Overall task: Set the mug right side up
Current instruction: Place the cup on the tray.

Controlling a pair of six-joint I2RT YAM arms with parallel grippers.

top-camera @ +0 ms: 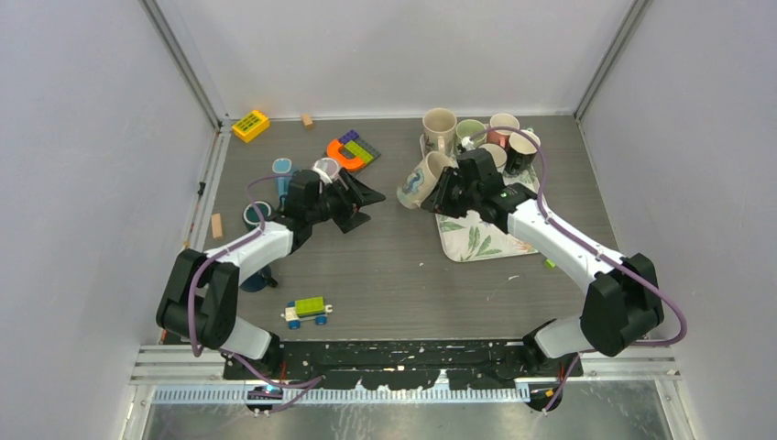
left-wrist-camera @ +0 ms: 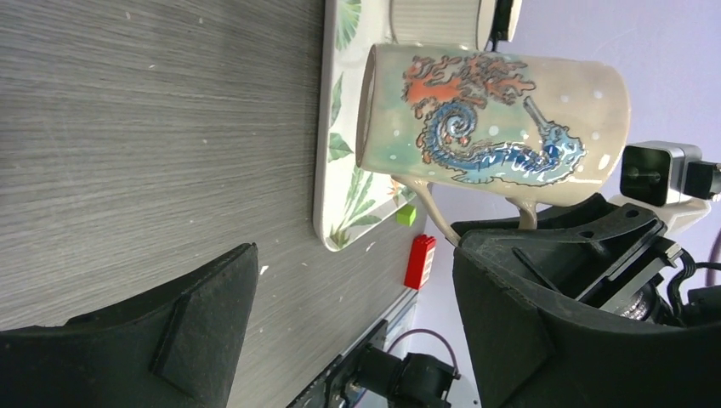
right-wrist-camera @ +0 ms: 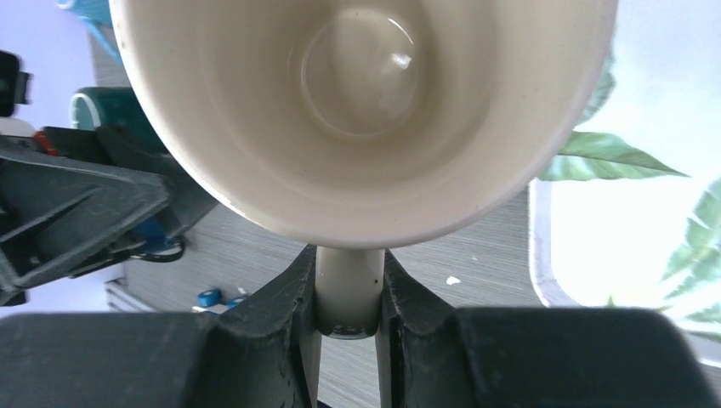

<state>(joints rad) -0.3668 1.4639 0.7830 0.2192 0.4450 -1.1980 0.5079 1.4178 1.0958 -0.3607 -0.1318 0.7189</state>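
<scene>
Nearest the arm bases, a small wheeled toy car of green, blue and white bricks (top-camera: 307,311) sits alone on the grey wood-grain table (top-camera: 394,275), with a broad stretch of tabletop running from it up to both grippers. Further in, the left gripper (top-camera: 368,206) hangs with its jaws spread wide, pointed at the mug but apart from it. Opposite, the right gripper (top-camera: 440,197) pinches the handle of the cream ceramic mug with a blue and orange seahorse picture (top-camera: 417,183). The mug is tipped on its side at the left edge of the white leaf-print mat (top-camera: 476,240), its mouth towards the right wrist. I cannot tell whether the rim touches the mat. Behind stands a tight cluster of upright mugs (top-camera: 476,137). Along the far edge lie an orange ring with purple and green plates (top-camera: 353,151) and a yellow brick (top-camera: 251,125).
</scene>
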